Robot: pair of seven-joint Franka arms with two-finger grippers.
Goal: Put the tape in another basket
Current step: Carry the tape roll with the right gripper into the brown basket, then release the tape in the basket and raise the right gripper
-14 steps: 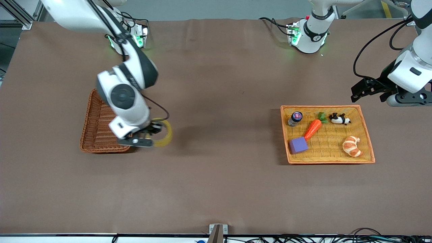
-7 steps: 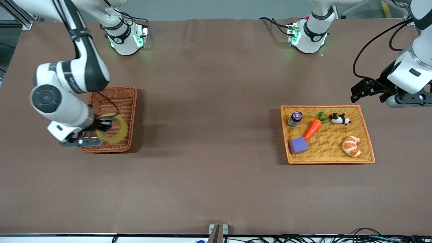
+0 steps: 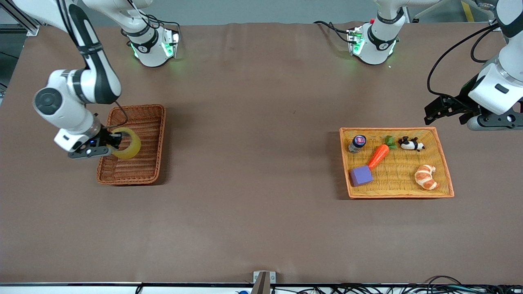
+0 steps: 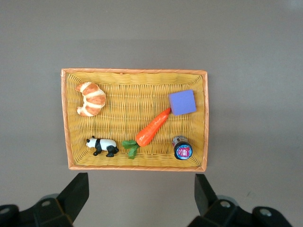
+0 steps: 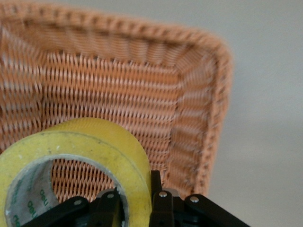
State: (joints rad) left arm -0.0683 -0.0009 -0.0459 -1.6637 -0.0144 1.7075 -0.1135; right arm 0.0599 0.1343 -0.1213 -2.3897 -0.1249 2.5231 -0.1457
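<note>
From the front we see the right gripper (image 3: pixel 111 143) clamped on the tape (image 3: pixel 126 143), held over the reddish-brown basket (image 3: pixel 151 171); the left gripper (image 3: pixel 439 109) waits near the yellow tray (image 3: pixel 443 163). In the left wrist view its fingers (image 4: pixel 78 191) are spread above the tray (image 4: pixel 137 73). In the right wrist view fingers (image 5: pixel 160 201) pinch the tape's (image 5: pixel 94 146) wall over the basket (image 5: pixel 189 94).
</note>
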